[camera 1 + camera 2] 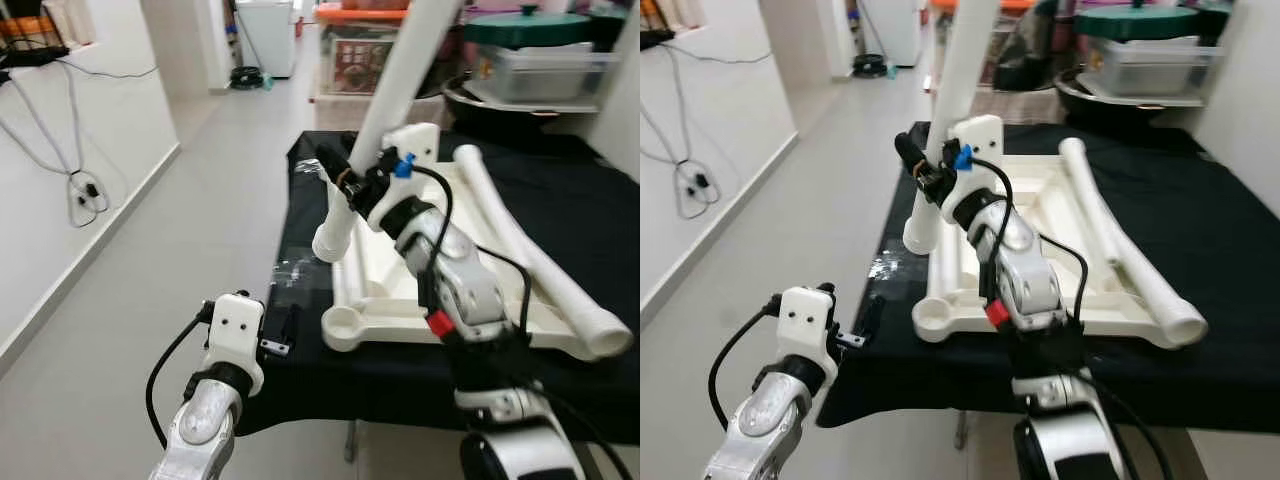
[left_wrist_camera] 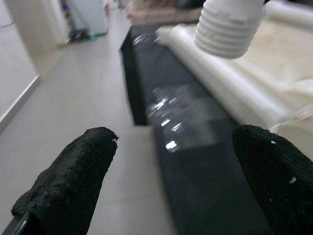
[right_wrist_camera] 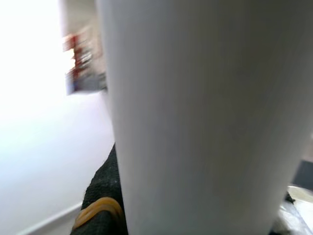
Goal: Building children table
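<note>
The white tabletop (image 1: 400,285) lies upside down on the black-covered desk (image 1: 590,225) with a second leg (image 1: 530,255) resting across it, and a corner socket (image 1: 343,325) sits at the desk's near edge, so the panel could be pushed off if the held leg is pressed in off-axis. The right gripper (image 1: 345,180) is clamped on a white table leg (image 1: 395,95), whose ribbed threaded end (image 2: 227,29) hangs above the tabletop's edge, short of that socket; cross-threading is a risk at this tilt. The left gripper (image 2: 161,186) is held apart and empty near the desk edge.
</note>
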`<state>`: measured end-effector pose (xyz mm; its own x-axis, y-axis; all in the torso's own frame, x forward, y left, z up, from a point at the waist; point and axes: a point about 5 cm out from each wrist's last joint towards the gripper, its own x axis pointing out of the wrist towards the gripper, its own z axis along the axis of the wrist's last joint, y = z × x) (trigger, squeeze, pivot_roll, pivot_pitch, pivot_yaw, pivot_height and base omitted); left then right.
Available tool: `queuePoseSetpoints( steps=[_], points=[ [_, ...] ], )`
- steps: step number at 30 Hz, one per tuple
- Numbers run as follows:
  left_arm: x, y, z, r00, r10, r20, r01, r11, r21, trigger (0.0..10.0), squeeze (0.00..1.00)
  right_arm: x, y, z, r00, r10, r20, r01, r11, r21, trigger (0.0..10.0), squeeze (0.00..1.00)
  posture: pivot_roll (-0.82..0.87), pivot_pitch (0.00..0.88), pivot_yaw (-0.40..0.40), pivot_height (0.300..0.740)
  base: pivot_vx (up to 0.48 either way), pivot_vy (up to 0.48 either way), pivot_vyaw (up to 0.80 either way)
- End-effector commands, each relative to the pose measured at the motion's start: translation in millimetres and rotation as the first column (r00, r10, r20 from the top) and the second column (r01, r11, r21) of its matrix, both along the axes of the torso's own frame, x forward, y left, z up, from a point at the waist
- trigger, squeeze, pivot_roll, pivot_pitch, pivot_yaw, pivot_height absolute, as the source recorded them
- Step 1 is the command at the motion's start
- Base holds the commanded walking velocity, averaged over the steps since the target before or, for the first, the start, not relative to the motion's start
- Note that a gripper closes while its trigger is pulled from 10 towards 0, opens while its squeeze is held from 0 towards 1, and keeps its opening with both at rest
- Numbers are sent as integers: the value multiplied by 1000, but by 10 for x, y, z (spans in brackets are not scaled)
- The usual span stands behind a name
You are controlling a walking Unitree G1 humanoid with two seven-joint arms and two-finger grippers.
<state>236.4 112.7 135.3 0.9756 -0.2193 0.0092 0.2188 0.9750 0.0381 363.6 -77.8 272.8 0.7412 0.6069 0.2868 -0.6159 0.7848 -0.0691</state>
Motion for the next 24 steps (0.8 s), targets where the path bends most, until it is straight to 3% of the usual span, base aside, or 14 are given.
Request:
queuePoseSetpoints(
  steps=[1,9,11,19,20,21,24],
  points=[
    [-29,-16,-15,1000,-17,-12,17,1000,4,10000,0,48,15,-23,998,57,-8,-58,997,-59,10000,0,42,39,-63,740,0,0,0],
    [-212,-58,-113,983,-166,-74,164,986,-40,10000,0,137,-115,22,953,292,-79,-296,954,-41,10000,0,52,71,-77,740,0,0,0],
    [-274,-79,-132,970,-227,-91,223,973,-55,10000,0,130,-252,-15,921,370,-120,-377,925,-38,10000,0,56,95,-78,740,0,0,0],
    [-418,-53,-196,933,-327,-152,319,945,-77,10000,0,52,-489,-101,860,492,-137,-505,859,-87,10000,0,62,88,-77,740,0,0,0],
    [-476,-41,-220,915,-371,-160,365,929,-69,10000,0,14,-534,-119,837,532,-132,-545,831,-110,10000,0,69,80,-74,740,0,0,0],
    [-476,-41,-220,915,-371,-160,365,929,-69,10000,0,14,-534,-119,837,532,-132,-545,831,-110,10000,0,69,80,-74,740,0,0,0],
    [-524,11,-237,902,-407,-146,411,912,-4,10000,0,-67,-554,-187,792,592,-148,-610,766,-204,10000,0,70,79,-65,740,0,0,0]
  ],
)
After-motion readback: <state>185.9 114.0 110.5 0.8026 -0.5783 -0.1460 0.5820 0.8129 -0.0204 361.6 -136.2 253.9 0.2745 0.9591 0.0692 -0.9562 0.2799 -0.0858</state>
